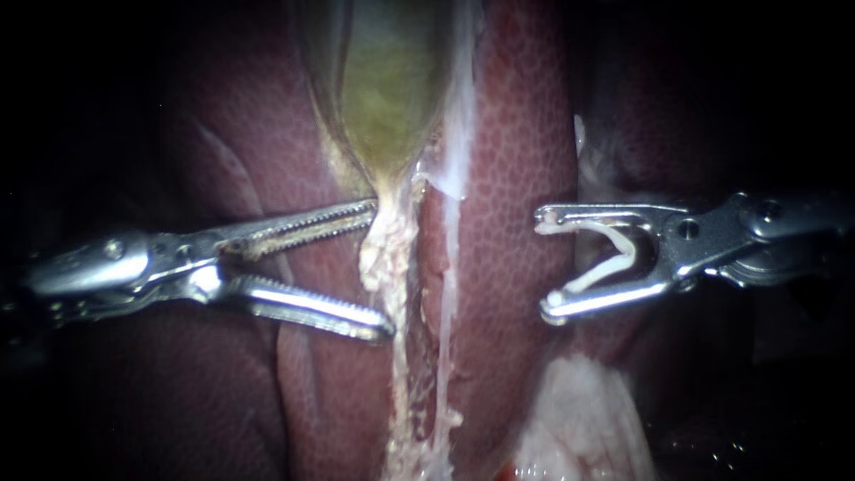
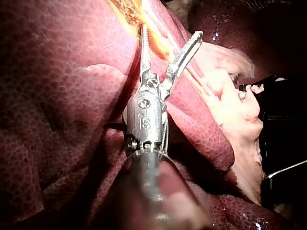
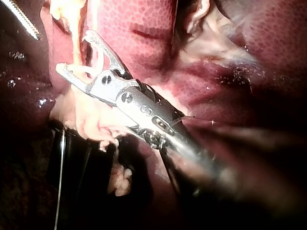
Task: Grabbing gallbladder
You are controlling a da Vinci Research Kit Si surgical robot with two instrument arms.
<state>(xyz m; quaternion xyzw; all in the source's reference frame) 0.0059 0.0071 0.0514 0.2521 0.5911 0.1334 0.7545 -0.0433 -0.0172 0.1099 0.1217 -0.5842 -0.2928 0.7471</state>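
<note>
The green-yellow gallbladder (image 1: 385,89) narrows to a neck, and a pale stringy strand (image 1: 392,267) runs down from it between lobes of the liver (image 1: 517,178). My left instrument (image 1: 381,270) comes in from the left with serrated jaws open, their tips at the left edge of the strand, one above the other, just below the neck. In the left wrist view its jaws (image 2: 171,32) gape beside the yellow gallbladder (image 2: 127,9). My right instrument (image 1: 547,262) stands over the liver to the right, apart from the strand, its wide jaws holding a white V-shaped clip (image 1: 614,254). The right wrist view shows the same instrument (image 3: 74,50) and clip (image 3: 86,69).
A pale fatty mass (image 1: 579,419) lies below the right instrument. Dark red liver lobes (image 1: 240,125) flank the gallbladder on both sides. A serrated jaw of my left instrument (image 3: 21,19) shows ahead of the right instrument in the right wrist view.
</note>
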